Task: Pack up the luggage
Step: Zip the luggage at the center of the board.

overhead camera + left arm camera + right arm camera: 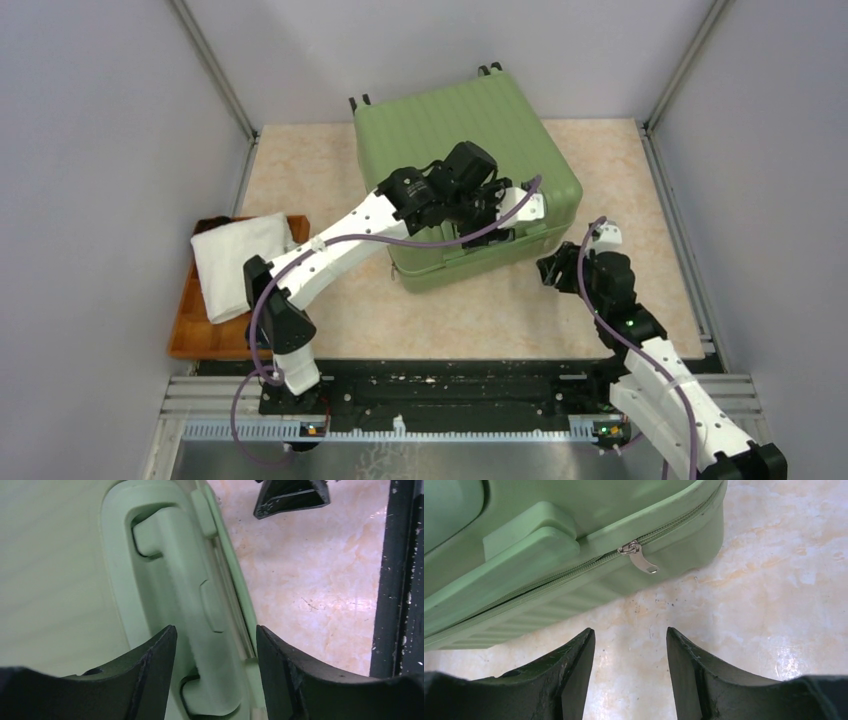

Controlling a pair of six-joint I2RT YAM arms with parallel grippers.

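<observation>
The luggage is a light-green ribbed suitcase lying flat and closed on the table, wheels at its far edge. My left gripper hangs over its near side. In the left wrist view this gripper is open, its fingers astride the green side handle with gaps on both sides. My right gripper is low over the table by the suitcase's near right corner. It stands open with bare table between its fingers. A silver zipper pull hangs from the closed zip on the luggage just beyond it.
A brown wooden tray at the left table edge holds a folded white towel. Grey walls enclose the table on three sides. A black rail runs along the near edge. The right gripper's finger shows in the left wrist view.
</observation>
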